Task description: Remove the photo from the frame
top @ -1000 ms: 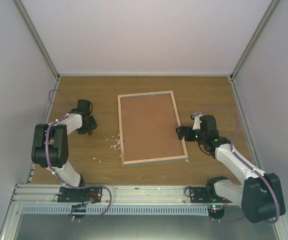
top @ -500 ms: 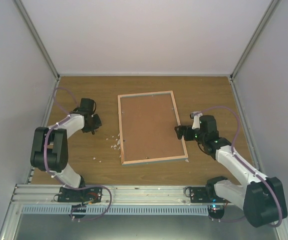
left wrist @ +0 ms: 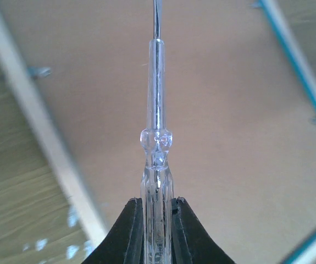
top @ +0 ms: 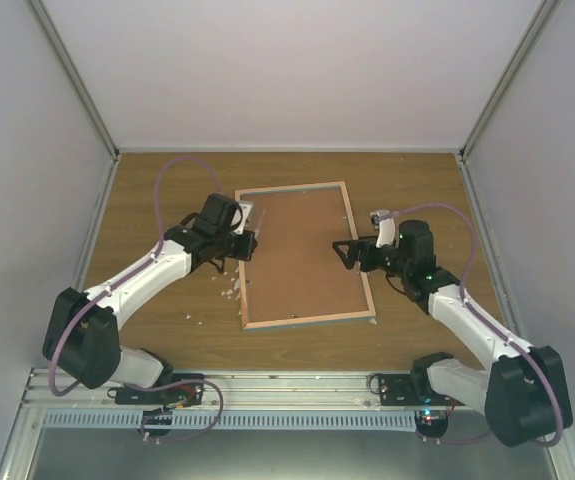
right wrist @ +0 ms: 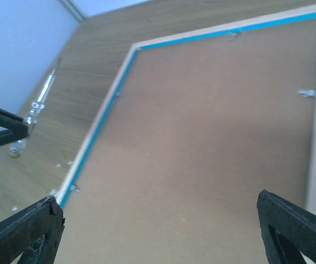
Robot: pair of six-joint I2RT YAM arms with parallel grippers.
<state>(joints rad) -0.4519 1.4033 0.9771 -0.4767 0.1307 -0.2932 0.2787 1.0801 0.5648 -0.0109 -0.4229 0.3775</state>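
Note:
The frame [top: 302, 270] lies face down on the table, showing a pale wood rim and brown fibreboard back. The photo is hidden beneath it. My left gripper [top: 239, 240] is over the frame's upper left edge, shut on a clear-handled screwdriver [left wrist: 156, 159]. The screwdriver's shaft points over the fibreboard [left wrist: 229, 137]. My right gripper [top: 345, 250] is open and empty just above the frame's right side. In the right wrist view [right wrist: 156, 203] its fingers are wide apart over the board [right wrist: 212, 121], with the screwdriver [right wrist: 37, 107] beyond the turquoise edge.
Small metal tabs [right wrist: 307, 93] stick out along the frame's inner rim. White scraps [top: 232, 285] lie on the wood table left of the frame. Grey walls enclose the table on three sides.
My left arm has swung right from the table's left side to the frame's upper left edge. My right gripper has moved left from beside the frame to over its right side.

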